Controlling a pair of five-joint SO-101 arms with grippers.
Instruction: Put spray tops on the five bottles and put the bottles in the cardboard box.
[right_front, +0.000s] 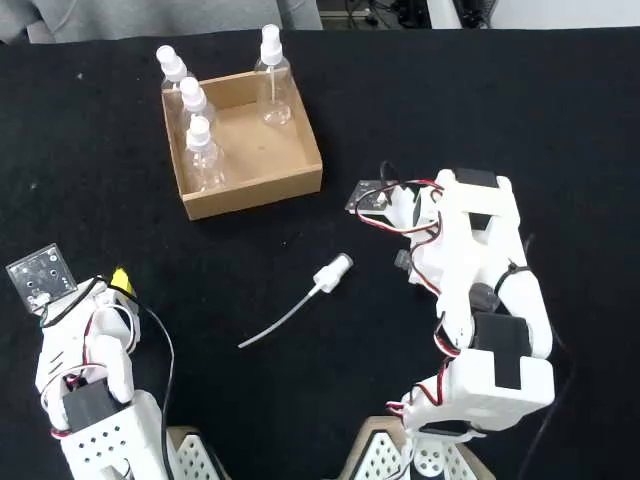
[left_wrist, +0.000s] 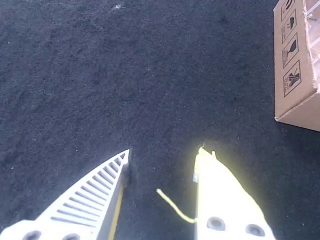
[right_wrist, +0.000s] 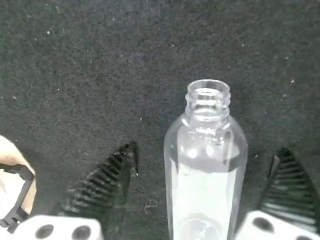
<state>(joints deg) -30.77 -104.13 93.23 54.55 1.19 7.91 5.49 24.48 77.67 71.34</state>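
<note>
Four capped bottles (right_front: 205, 160) in the box (right_front: 255, 190); the fifth, uncapped bottle (right_wrist: 207, 165) sits between the fingers of the right gripper (right_wrist: 207, 147).

High view: three capped bottles stand upright along one wall of the box and the fourth in a far corner, all inside the box. A loose top (right_front: 333, 272) lies on its side between the two arms, near the box, with its tube trailing toward the near edge. Right wrist view: the black fingers (right_wrist: 112, 175) are spread, with a gap on each side of the bottle, so nothing is grasped; the bottle's bare neck points away from the wrist. Left wrist view: the left gripper (left_wrist: 165, 150) is released, its fingers parted over bare cloth with nothing between them, and a corner of the box (left_wrist: 295, 60) lies well apart from it.
</note>
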